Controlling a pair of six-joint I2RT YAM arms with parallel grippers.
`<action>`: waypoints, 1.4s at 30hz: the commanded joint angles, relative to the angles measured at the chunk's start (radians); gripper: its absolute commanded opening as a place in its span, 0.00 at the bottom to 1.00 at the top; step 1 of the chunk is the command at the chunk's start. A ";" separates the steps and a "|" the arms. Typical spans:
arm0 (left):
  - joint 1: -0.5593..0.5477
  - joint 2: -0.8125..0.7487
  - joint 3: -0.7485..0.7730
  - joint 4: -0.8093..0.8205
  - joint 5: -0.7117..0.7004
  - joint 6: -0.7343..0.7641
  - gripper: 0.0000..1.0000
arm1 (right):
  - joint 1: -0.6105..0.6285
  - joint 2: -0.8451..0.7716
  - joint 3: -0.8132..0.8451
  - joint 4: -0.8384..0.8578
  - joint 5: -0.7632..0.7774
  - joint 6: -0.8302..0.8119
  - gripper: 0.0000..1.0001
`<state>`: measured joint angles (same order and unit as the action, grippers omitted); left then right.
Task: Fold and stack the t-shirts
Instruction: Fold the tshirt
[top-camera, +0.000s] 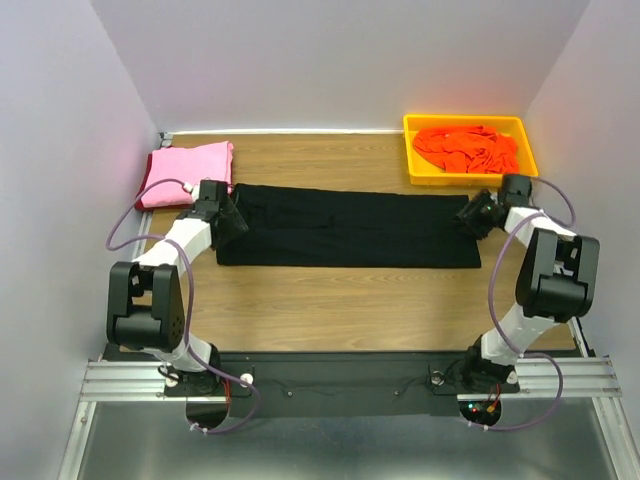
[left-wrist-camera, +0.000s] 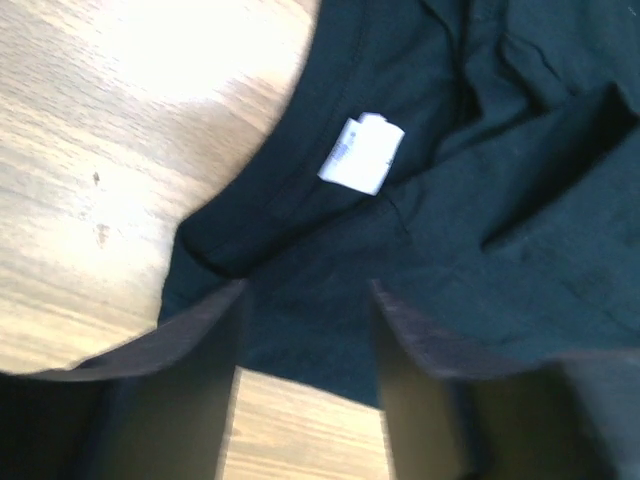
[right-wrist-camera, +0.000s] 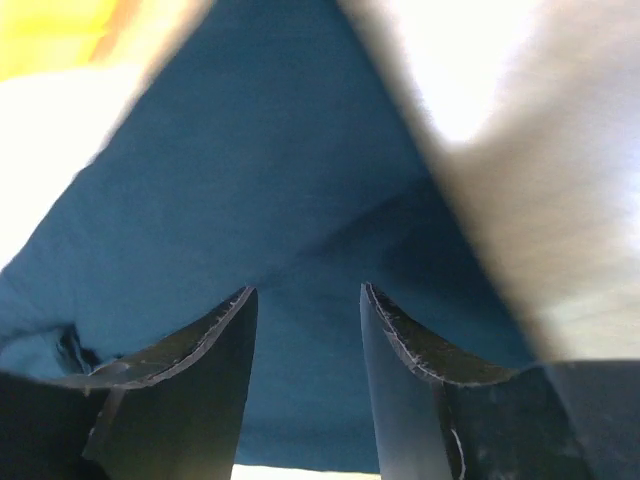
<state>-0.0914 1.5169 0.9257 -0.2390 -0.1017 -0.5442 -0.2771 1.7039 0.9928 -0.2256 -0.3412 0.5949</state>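
We see left pincer (top-camera: 236, 222) and right pincer (top-camera: 468, 215) both open over opposite ends of the flat black cloth t-shirt (top-camera: 350, 228), likely ready to fold it.

Left wrist view: small white sewn-in cloth label (left-wrist-camera: 362, 152) inside the neckline of the black soft cloth short-sleeved t-shirt (left-wrist-camera: 480, 250). It carries faint grey print, possibly lines of text, too blurred to read. Nothing else legible in any view.
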 joint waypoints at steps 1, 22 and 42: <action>-0.098 -0.081 0.064 -0.028 -0.126 -0.003 0.69 | 0.169 -0.007 0.150 -0.146 0.151 -0.125 0.53; -0.367 0.478 0.524 -0.002 -0.299 0.110 0.54 | 0.335 0.184 0.278 -0.299 0.438 -0.247 0.59; -0.364 0.844 0.985 -0.097 -0.171 0.443 0.74 | 0.654 -0.110 -0.132 -0.587 0.240 -0.049 0.62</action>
<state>-0.4625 2.2681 1.7687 -0.2611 -0.2985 -0.1921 0.2497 1.5967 0.9279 -0.6155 0.0158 0.4511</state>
